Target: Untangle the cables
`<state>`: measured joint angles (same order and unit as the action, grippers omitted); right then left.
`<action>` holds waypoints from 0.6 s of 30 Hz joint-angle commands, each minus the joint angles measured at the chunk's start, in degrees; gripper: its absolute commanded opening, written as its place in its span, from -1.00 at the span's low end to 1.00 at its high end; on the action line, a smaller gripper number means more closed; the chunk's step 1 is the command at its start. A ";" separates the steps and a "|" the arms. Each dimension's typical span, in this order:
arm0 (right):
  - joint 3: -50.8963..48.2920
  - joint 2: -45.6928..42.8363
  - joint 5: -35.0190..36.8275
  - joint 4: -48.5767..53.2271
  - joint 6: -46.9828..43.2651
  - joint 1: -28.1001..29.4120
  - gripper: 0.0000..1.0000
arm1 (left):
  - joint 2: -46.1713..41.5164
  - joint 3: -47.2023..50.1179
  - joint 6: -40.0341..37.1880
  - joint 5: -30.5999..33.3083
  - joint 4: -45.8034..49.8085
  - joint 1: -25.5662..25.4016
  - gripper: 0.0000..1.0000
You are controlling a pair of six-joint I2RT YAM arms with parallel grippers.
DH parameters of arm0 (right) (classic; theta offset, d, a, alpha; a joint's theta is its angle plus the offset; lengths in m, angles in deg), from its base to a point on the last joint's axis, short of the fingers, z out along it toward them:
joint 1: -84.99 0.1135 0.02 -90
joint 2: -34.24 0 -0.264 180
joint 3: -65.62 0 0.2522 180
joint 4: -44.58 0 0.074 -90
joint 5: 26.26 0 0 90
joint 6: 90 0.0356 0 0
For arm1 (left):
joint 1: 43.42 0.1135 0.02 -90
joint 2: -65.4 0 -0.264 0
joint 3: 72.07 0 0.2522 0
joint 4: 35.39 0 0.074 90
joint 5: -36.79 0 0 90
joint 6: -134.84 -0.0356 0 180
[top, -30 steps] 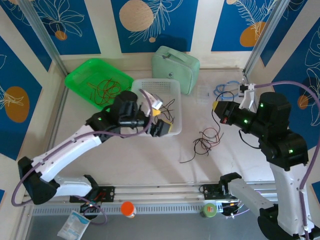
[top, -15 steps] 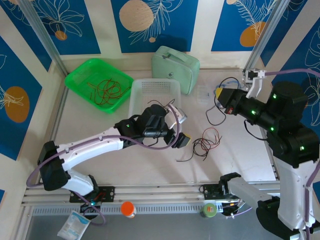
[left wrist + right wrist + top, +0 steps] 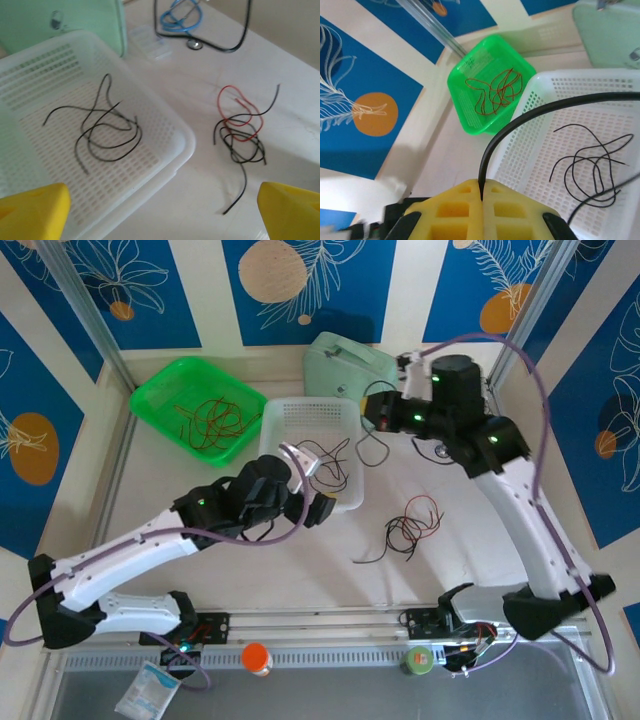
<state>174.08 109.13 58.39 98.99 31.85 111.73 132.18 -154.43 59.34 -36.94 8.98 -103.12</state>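
My right gripper (image 3: 482,186) pinches a thin black wire (image 3: 545,106) over the white perforated plastic basket (image 3: 519,134), likely for dropping; my left gripper (image 3: 162,210) gapes empty toward the red-and-black tangle (image 3: 240,137).

The right tool (image 3: 482,192) swung black wire (image 3: 545,107) over basket (image 3: 555,95).

Bright even light, soft faint shadows; left wrist view slightly blurred
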 commanded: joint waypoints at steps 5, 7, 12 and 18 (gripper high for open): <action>-1.22 10.46 7.02 -6.78 0.23 6.65 -1.00 | -5.52 1.44 4.39 6.05 8.79 0.03 0.91; -1.44 14.22 6.95 -8.12 1.46 7.39 -1.00 | -6.38 1.54 4.70 6.46 9.34 0.02 0.92; 0.03 23.31 7.88 -8.49 2.92 8.57 -1.00 | -7.05 1.61 4.75 6.91 10.15 0.00 0.92; 2.07 33.14 9.19 -7.15 4.55 9.03 -1.00 | -7.71 1.87 4.83 9.16 10.28 0.02 1.00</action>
<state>173.55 139.79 66.22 91.16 35.00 120.27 125.78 -153.36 63.45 -30.09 18.13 -103.12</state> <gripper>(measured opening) 0.051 0.997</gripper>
